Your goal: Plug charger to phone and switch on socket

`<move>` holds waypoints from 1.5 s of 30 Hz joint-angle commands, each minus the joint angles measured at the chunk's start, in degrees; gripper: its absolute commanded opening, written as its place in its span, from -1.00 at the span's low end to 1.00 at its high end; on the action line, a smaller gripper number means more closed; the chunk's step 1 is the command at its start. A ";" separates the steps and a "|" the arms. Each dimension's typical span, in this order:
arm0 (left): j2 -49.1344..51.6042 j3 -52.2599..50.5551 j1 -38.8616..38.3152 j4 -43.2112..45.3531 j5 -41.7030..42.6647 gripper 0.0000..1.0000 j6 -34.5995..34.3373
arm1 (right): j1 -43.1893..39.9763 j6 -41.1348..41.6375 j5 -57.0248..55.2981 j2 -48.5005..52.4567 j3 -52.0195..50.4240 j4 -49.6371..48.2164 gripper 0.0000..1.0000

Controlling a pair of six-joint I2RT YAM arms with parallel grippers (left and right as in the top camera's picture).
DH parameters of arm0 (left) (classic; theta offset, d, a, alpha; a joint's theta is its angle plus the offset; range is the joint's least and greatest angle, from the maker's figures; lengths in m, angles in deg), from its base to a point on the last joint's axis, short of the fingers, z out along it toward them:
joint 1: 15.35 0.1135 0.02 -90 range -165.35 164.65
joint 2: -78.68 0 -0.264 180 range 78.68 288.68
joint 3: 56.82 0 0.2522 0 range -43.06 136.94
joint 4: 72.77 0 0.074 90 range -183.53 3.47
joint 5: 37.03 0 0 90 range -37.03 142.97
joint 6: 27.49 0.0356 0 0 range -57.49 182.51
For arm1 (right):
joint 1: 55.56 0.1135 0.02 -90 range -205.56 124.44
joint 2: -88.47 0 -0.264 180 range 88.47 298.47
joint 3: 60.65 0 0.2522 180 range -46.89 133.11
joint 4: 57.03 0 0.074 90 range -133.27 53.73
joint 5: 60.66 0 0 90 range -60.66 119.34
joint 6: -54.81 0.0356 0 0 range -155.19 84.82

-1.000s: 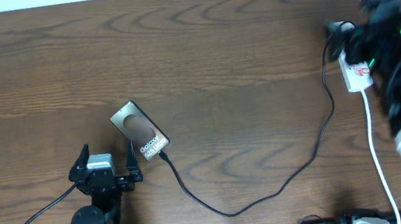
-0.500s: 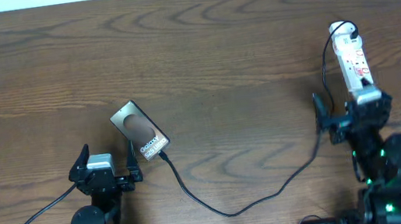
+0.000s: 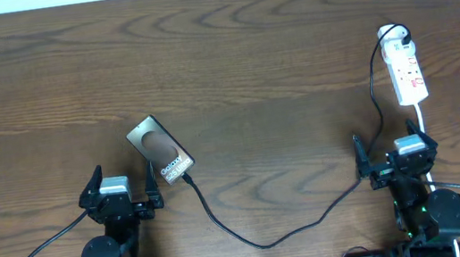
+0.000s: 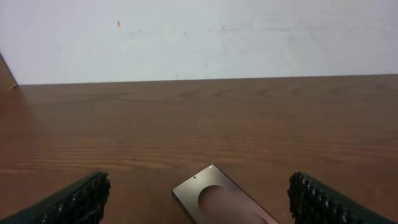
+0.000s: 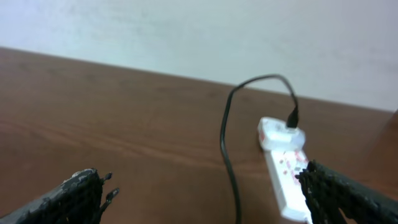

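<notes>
two grippers, both empty and both spread wide. my left gripper (image 3: 121,187) sits just short of the phone (image 3: 160,149), on the side nearer the arm bases. on the left wrist camera the phone's top corner shows between the black fingers (image 4: 81,200) and touches neither. the phone lies flat on the wooden table (image 3: 248,63), lettered side up and set at a slant. the charger (image 3: 273,241) leaves the phone's near end, sags in a long loop toward the arm bases, then climbs away to the socket (image 3: 405,68). its connector looks seated in the phone, though from overhead it's too small for me to be sure. the socket lies well apart from the phone, far across on the right arm's side and a little further back. the black lead runs into the round plug (image 3: 390,34) at its far end. my right gripper (image 3: 393,149) hovers equally far from the phone, nearer the arm bases than the socket and clear of it. i can't read the switch.
</notes>
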 commanded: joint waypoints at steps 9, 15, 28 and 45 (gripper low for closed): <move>-0.35 -0.92 -0.13 -2.03 0.11 0.84 0.98 | 4.68 0.63 -5.79 -2.75 -0.07 0.90 0.99; -0.35 -0.92 -0.13 -2.03 0.11 0.84 0.98 | 4.66 0.63 -5.29 -2.73 -0.07 0.74 0.99; -0.35 -0.92 -0.13 -2.03 0.11 0.84 0.98 | 4.66 0.63 -5.29 -2.73 -0.07 0.74 0.99; -0.35 -0.92 -0.13 -2.03 0.11 0.84 0.98 | 4.66 0.63 -5.29 -2.73 -0.07 0.74 0.98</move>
